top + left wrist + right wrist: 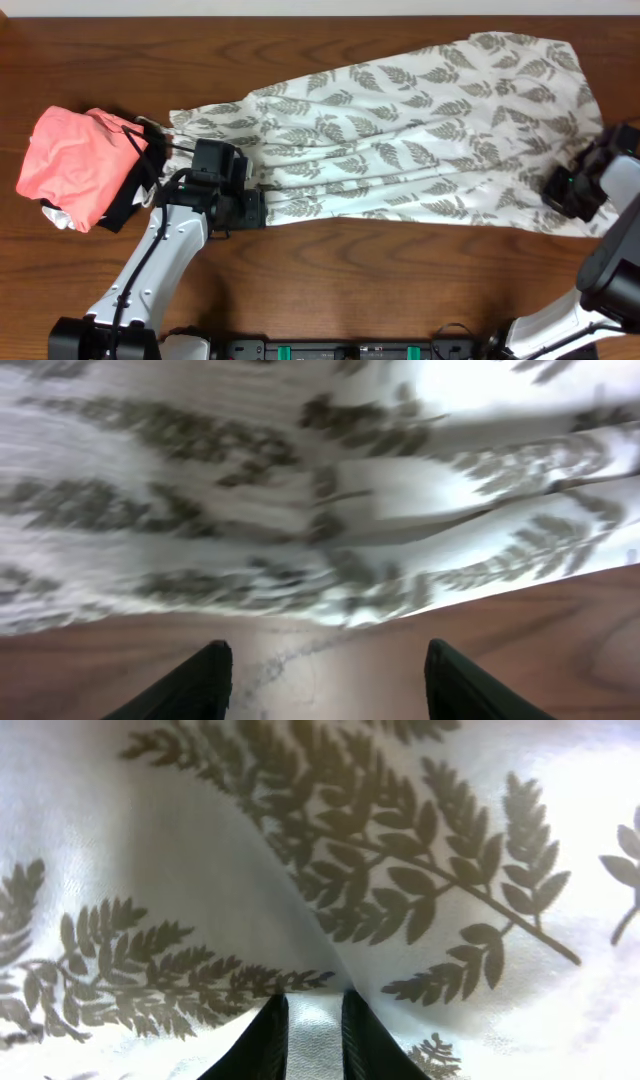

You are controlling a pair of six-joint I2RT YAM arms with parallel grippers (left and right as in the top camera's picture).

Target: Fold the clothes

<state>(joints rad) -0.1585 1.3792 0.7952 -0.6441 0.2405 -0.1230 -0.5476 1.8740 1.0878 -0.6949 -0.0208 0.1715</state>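
Overhead view is showing the thin white fern-printed fabric garment [400,130] lying lengthwise across the brown wooden table [350,290]. Right gripper [315,1018] is pinching its wide end, nearly closed. Left gripper [325,665] is gaping empty beside the near edge, needing a firm hold before folding.

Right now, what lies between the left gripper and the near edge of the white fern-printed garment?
Bare brown wooden table only, seen in the left wrist view; the open left gripper sits short of the garment.
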